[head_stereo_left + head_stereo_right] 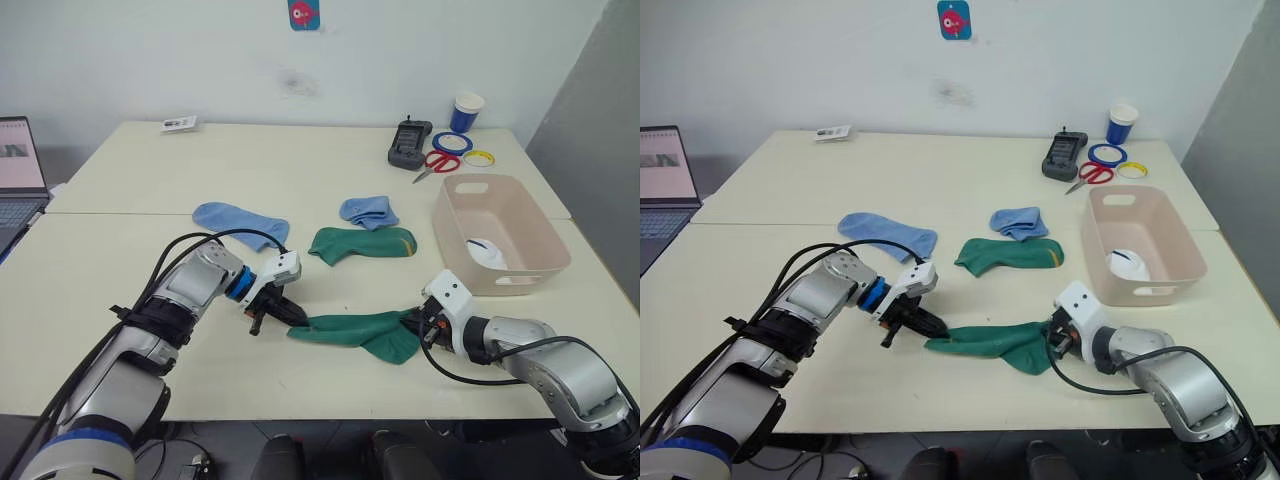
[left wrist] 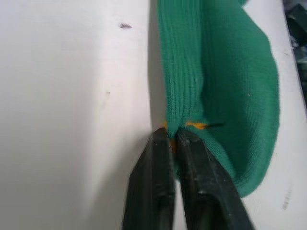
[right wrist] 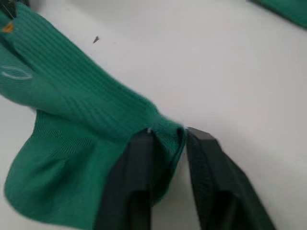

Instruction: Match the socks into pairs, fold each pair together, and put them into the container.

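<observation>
Stretching between your two grippers, the dark green sock (image 1: 355, 328) lies with its long axis running from one set of fingers straight to the other, so the coming move depends on this line. Beyond the sock, away from both grippers, you see its partner, the second dark green sock (image 1: 362, 243) with the yellow stripe, lying flat on the table (image 1: 300, 170). I judge that you must carry the held sock outward, past your fingertips, to lay it on that partner.

The pale beige-pink container (image 1: 497, 232) stands beyond your right gripper and to its outer side, with something white inside; your right arm is the nearer one to it. Two light blue socks (image 1: 240, 220) (image 1: 368, 211) lie farther out than the green pair.

Your left gripper (image 1: 283, 311) is clenched on the toe end of the sock, where a bit of yellow shows between the fingers. Your right gripper (image 1: 423, 325) pinches the other end, the fabric bunched between its fingers. Both forearms lie low over the table, and they point inward toward each other.
</observation>
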{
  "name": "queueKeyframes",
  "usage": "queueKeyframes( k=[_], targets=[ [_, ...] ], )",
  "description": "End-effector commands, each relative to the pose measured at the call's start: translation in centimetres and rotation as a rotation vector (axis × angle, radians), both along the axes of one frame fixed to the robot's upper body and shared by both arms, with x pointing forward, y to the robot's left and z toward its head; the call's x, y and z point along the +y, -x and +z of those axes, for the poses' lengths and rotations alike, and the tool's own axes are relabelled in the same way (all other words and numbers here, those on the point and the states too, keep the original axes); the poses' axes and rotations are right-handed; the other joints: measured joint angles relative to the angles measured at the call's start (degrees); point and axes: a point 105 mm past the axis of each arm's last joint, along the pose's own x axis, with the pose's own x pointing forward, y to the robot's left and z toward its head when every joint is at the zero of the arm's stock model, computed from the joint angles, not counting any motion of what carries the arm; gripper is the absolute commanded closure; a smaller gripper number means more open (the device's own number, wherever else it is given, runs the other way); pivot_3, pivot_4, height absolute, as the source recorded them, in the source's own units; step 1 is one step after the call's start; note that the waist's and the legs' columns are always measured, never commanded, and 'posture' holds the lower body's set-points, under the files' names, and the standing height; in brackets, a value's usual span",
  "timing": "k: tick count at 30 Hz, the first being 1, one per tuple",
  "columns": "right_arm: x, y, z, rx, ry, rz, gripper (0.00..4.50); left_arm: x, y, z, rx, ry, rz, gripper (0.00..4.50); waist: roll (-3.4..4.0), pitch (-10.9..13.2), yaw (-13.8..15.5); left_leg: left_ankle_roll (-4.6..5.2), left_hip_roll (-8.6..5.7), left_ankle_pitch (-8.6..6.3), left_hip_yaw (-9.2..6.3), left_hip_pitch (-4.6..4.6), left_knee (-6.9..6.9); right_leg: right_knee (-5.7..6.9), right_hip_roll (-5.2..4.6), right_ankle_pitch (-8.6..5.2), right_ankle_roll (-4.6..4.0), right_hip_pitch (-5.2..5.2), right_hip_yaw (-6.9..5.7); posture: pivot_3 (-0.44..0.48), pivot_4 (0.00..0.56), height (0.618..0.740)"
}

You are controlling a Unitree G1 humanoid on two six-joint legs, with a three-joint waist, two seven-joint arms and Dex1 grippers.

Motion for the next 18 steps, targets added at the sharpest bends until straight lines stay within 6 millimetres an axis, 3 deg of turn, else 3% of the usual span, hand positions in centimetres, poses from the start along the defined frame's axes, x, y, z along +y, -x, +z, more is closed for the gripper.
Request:
queueKeyframes(
  k=[1, 5, 7, 10, 11, 15, 18],
  targets=[
    [-0.9, -0.2, 2.5, -0.144, 0.017, -0.017, 2.11, 2.0, -2.5, 0.8, -0.17, -0.036, 0.135, 2.98, 0.0, 0.0, 0.0, 0.0, 0.0, 0.0, 0.0, 0.0, 0.01, 0.0, 0.0, 0.02, 0.03, 0.0, 0.04, 0.0, 0.15, 0.732],
    [-1.0, 0.9, 4.4, -0.221, -0.007, 0.008, 0.66, 3.1, -3.9, 2.9, -0.27, 0.051, 0.254, 1.79, -0.01, 0.0, -0.2, 0.0, 0.0, 0.0, 0.01, -0.08, 0.01, -0.02, -0.08, 0.02, 0.04, -0.06, 0.07, 0.0, 0.15, 0.732],
    [-0.7, 1.6, 5.0, -0.232, -0.038, 0.033, 0.0, 3.5, -3.5, 3.4, -0.275, 0.088, 0.269, 1.15, -0.01, 0.0, -0.4, -0.01, 0.03, 0.0, -0.03, -0.17, 0.01, -0.03, -0.08, 0.02, 0.04, -0.12, 0.03, 0.0, 0.15, 0.732],
    [-0.1, 2.9, 5.4, -0.239, -0.075, 0.079, 0.0, 3.9, -2.3, 4.5, -0.08, 0.256, 0.418, 0.16, -0.01, 0.0, -0.4, -0.02, 0.1, 0.01, -0.07, -0.17, -0.01, -0.02, -0.05, 0.02, 0.04, -0.14, -0.01, 0.0, 0.15, 0.732],
    [0.0, 3.3, 5.3, -0.231, -0.082, 0.086, 0.0, 4.1, -1.6, 4.6, 0.017, 0.297, 0.464, 0.02, -0.01, 0.0, -0.4, -0.02, 0.13, 0.01, -0.1, -0.17, -0.01, -0.01, -0.05, 0.02, 0.03, -0.14, -0.05, 0.0, 0.15, 0.732],
    [0.3, 4.1, 4.2, -0.193, -0.077, 0.082, 0.0, 4.6, 1.7, 4.2, 0.287, 0.32, 0.555, 0.02, -0.02, 0.0, -0.5, -0.03, 0.14, 0.01, -0.18, -0.2, 0.0, -0.01, -0.07, 0.01, 0.03, -0.14, -0.09, 0.0, 0.15, 0.732],
    [0.6, 4.5, 3.7, -0.181, -0.077, 0.094, 0.0, 5.0, 3.4, 3.5, 0.389, 0.296, 0.603, 0.02, -0.02, 0.0, -0.4, -0.03, 0.15, 0.01, -0.18, -0.18, 0.01, 0.0, -0.15, 0.01, 0.03, -0.12, -0.07, 0.0, 0.15, 0.732]
  ],
)
